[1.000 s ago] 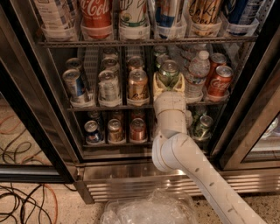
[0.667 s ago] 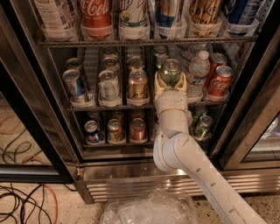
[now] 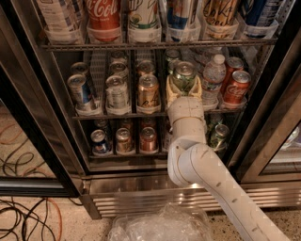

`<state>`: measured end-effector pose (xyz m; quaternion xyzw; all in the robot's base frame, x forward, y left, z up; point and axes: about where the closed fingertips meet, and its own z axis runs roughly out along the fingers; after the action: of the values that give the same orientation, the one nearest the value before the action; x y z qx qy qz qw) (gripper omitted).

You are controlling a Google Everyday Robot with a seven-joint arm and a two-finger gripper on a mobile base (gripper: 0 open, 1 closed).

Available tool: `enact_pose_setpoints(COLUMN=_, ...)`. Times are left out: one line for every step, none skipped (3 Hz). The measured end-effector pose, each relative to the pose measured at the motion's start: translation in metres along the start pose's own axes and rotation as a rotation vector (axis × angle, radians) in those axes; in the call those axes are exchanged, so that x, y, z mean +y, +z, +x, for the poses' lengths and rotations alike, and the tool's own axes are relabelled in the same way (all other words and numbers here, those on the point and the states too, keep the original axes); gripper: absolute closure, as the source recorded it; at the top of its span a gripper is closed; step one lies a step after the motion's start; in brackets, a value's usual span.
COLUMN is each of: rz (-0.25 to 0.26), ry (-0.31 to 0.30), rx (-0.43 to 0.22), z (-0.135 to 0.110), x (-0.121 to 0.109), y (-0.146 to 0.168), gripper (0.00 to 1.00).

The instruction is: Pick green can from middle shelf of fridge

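Hand [image 3: 184, 84] is at the front of the middle shelf [image 3: 123, 116], right of centre. Its cream fingers [image 3: 171, 87] are closed in against both sides of the green can [image 3: 184, 71], holding its lower half. The can stands upright at the near end of its lane, silver top and pull tab showing above the hand.

- Left of it, one lane over: gold-tan can [image 3: 148, 91], just beside the hand, not touching.
- Further left: silver can [image 3: 116, 92], then blue-and-silver can [image 3: 81, 92].
- Right of it: water bottle [image 3: 214, 75], just beside the hand; then two red Coke cans [image 3: 236, 86], one behind the other.
- More cans queue behind in each lane, too dim to name.

White arm [image 3: 203, 170] comes in from the near right, across the lower shelf, up to the hand.

Rack above holds cans, including a Coca-Cola can [image 3: 103, 14]. Lower shelf: row of short cans [image 3: 148, 140] at left, greenish can [image 3: 219, 136] right of the arm.

Fridge [image 3: 141, 200]: black frames, slotted steel base. Crumpled clear plastic [image 3: 160, 227] lies on the floor near the base; cables [image 3: 19, 165] at the left.
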<state>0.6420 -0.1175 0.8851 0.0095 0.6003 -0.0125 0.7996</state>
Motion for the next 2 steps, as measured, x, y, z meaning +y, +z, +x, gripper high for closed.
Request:
enact_pose_setpoints(rz=-0.040, ry=0.008, rx=0.004, z=-0.010, x=0.005, y=-0.010, gripper=1.00)
enact_pose_setpoints(rz=-0.081, ry=0.007, rx=0.022, z=-0.013, x=0.008, y=-0.024, gripper=1.00)
